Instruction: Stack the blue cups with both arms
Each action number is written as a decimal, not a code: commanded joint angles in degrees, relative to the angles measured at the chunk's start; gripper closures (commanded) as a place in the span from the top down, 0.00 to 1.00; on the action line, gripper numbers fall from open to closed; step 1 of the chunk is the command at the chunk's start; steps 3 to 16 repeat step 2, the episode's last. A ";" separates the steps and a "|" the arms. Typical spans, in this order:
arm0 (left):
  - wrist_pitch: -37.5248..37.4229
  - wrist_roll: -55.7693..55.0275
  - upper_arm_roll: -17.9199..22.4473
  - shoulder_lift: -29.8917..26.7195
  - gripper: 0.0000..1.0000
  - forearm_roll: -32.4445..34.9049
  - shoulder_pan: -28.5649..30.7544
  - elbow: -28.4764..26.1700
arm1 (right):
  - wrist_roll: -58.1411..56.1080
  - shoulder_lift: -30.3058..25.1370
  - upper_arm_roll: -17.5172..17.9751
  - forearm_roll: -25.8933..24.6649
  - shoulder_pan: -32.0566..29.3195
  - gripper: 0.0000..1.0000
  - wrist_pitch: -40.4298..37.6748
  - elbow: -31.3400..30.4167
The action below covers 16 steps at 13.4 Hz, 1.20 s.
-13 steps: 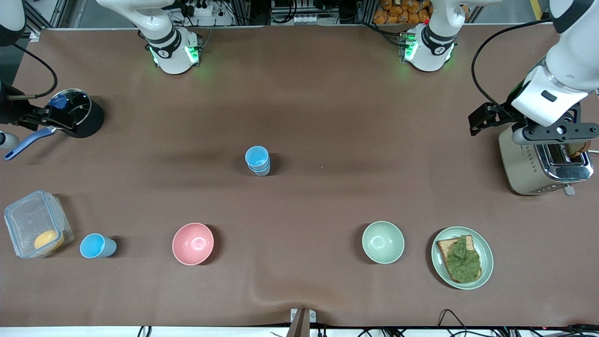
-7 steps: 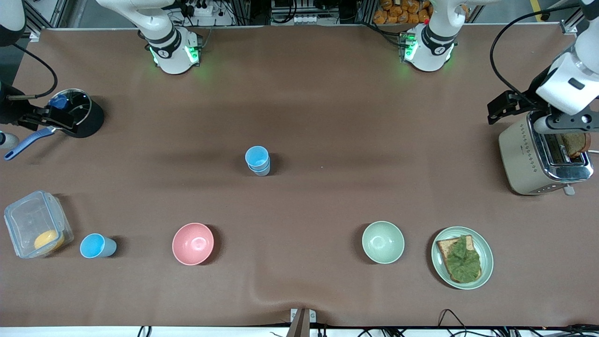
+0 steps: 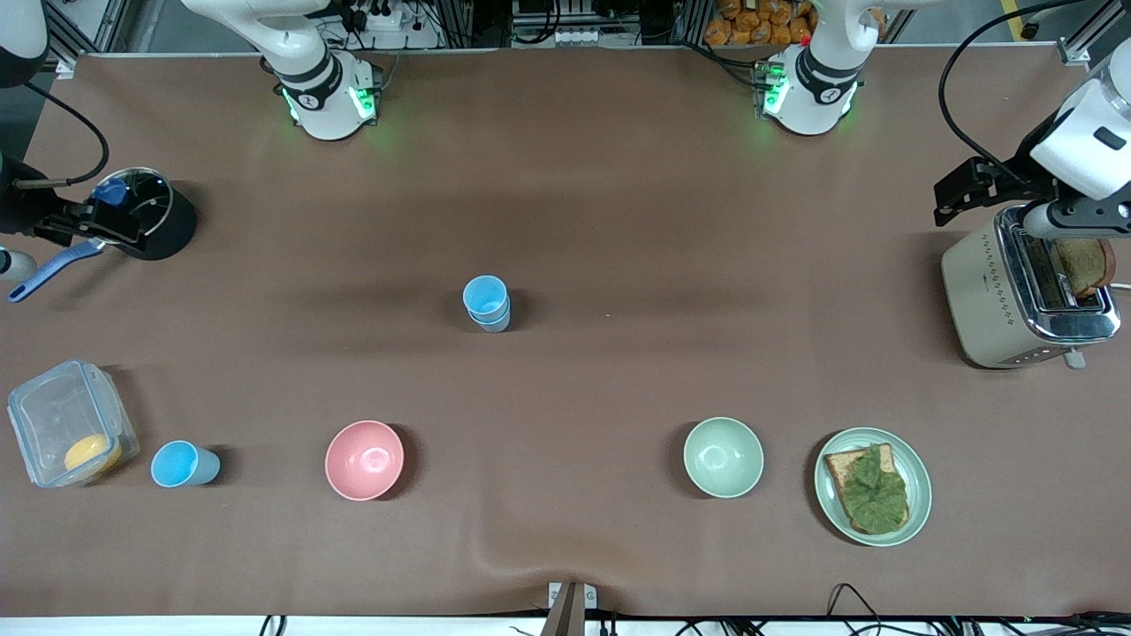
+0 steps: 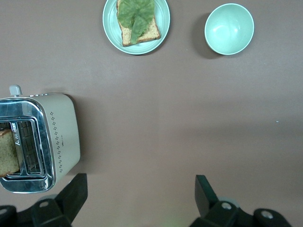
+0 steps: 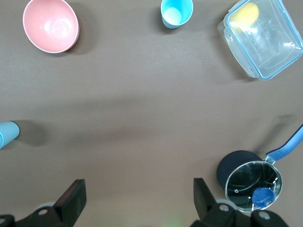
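Closest to me, a single blue cup [image 3: 184, 465] stands by the pink bowl [image 3: 364, 460]. Mid-counter [image 3: 618, 221], two stacked blue cups [image 3: 487, 303] sit nested. The left pincer [image 4: 137, 194] hovers above the toaster [image 3: 1025, 296], spread wide and empty; the right pincer [image 5: 137, 194] hangs over the black pot [image 3: 146, 212], likewise wide.

Two nested blue cups [image 3: 487, 303] stand upright mid-counter [image 3: 618, 221]. A third blue cup [image 3: 183, 465] stands near the front edge toward the right arm's end, just beside a clear lidded container [image 3: 71, 422] holding something yellow. Along that same front edge: pink bowl [image 3: 364, 459], pale green bowl [image 3: 723, 457], green plate [image 3: 873, 486] with leaf-topped toast. Left gripper [image 3: 1074, 225] hangs over the toaster [image 3: 1025, 300] at the left arm's end. Right gripper [image 3: 53, 225] sits over the glass-lidded saucepan [image 3: 146, 212] at the other end.
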 commanded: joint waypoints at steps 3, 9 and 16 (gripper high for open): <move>-1.12 1.24 -0.42 -1.17 1.00 -0.43 0.77 0.04 | -0.05 0.12 0.97 -0.71 -1.24 1.00 -0.58 0.36; -1.12 1.24 -0.42 -1.17 1.00 -0.43 0.77 0.04 | -0.05 0.12 0.97 -0.71 -1.24 1.00 -0.58 0.36; -1.12 1.24 -0.42 -1.17 1.00 -0.43 0.77 0.04 | -0.05 0.12 0.97 -0.71 -1.24 1.00 -0.58 0.36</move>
